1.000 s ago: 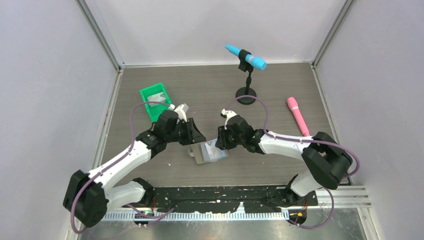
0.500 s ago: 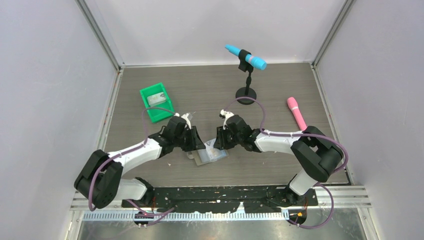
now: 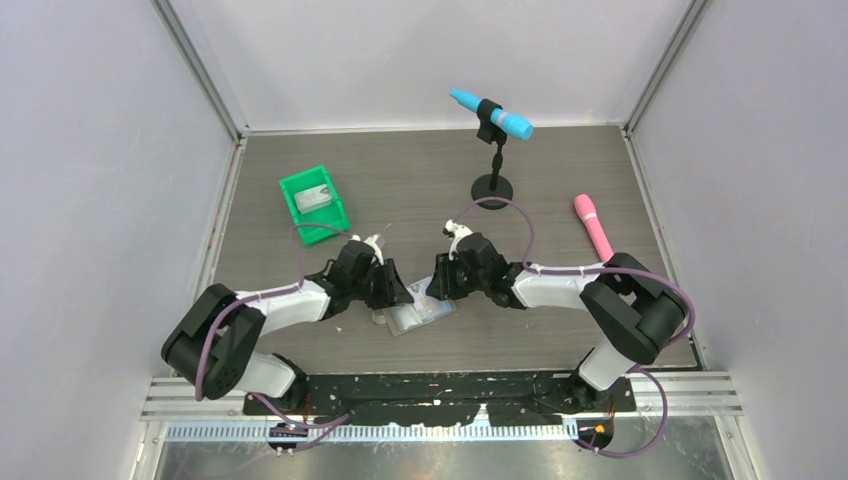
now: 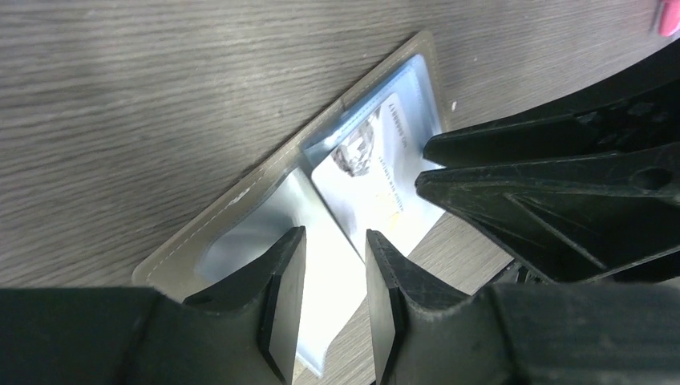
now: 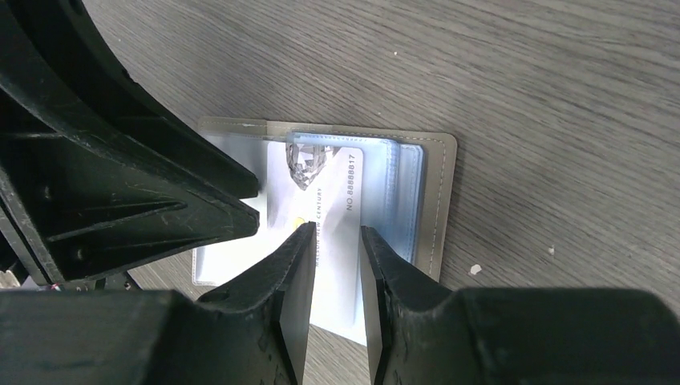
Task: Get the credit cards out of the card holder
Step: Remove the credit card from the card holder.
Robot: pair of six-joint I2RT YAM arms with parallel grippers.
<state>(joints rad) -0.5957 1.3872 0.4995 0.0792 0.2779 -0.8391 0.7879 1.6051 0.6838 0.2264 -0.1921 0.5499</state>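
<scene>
The left fingers (image 4: 333,241) are a narrow gap apart and clamp nothing. Their tips are over the credit cards (image 4: 361,184), which stick out of the open card holder (image 4: 240,200) lying flat on the counter (image 4: 120,96). The right fingers (image 5: 337,233) face them, nearly touching, and are also slightly parted over a numbered card. Whether either pair presses down cannot be told. A green bin (image 3: 313,205) sits well beyond the left fingers.
</scene>
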